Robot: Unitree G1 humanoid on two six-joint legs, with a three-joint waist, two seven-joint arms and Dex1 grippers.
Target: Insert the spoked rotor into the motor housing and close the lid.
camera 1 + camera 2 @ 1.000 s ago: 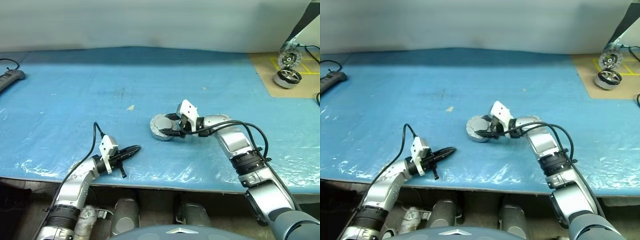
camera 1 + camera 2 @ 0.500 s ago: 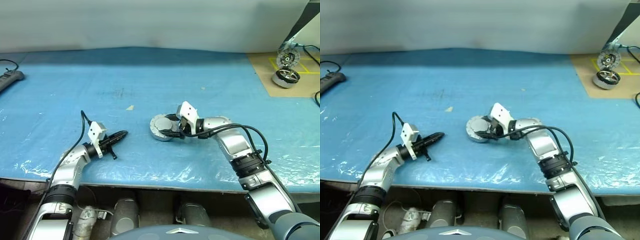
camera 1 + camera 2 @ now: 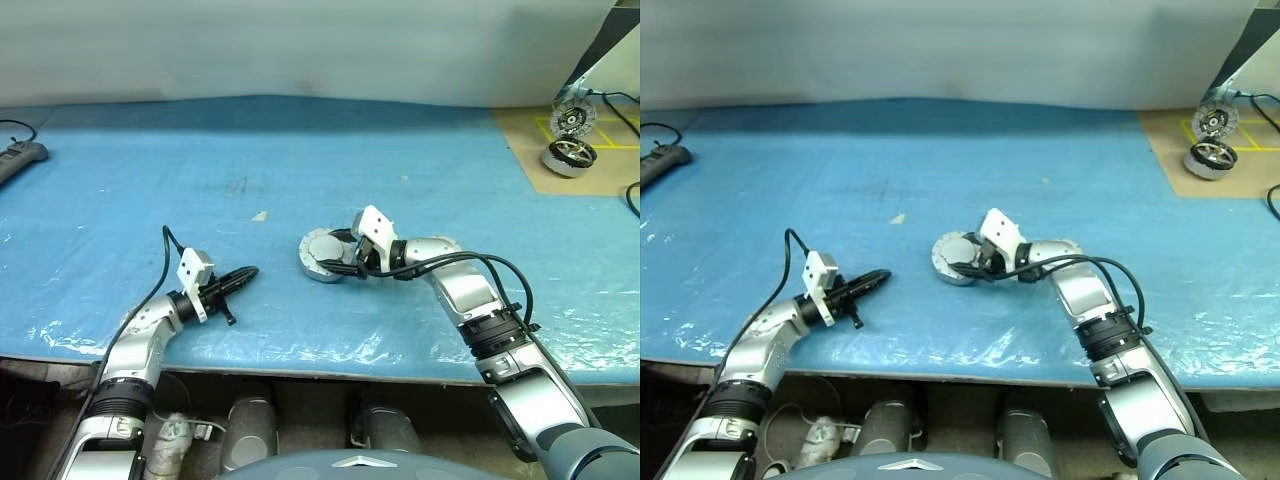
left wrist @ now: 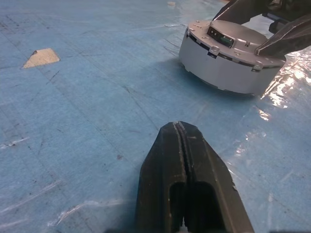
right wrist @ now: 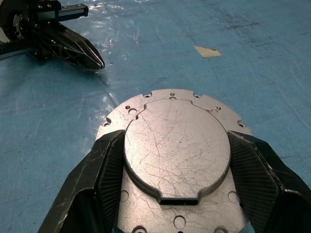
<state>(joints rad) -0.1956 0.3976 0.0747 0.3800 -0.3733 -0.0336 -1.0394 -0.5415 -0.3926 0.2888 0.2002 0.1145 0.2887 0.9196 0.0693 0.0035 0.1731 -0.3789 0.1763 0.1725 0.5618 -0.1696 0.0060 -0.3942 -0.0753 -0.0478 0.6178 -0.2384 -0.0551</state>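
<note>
The motor housing is held tilted a little above the blue mat, near the middle of the table. The lid is down on it, plain scratched grey face up. My right gripper reaches in from the right, its black fingers pressed against both sides of the lid's raised round plate. My left gripper hovers low over the mat to the housing's left and points toward it. It is shut and empty, a clear gap away from the housing. The spoked rotor is hidden.
A twin motor unit with an upright striped disc stands on a brown board at the far right. A black power strip lies at the far left edge. A pale scrap sits on the mat. The table's front edge runs just below both arms.
My left gripper has moved left and a little farther onto the mat, still shut. The right gripper and the housing have stayed put.
</note>
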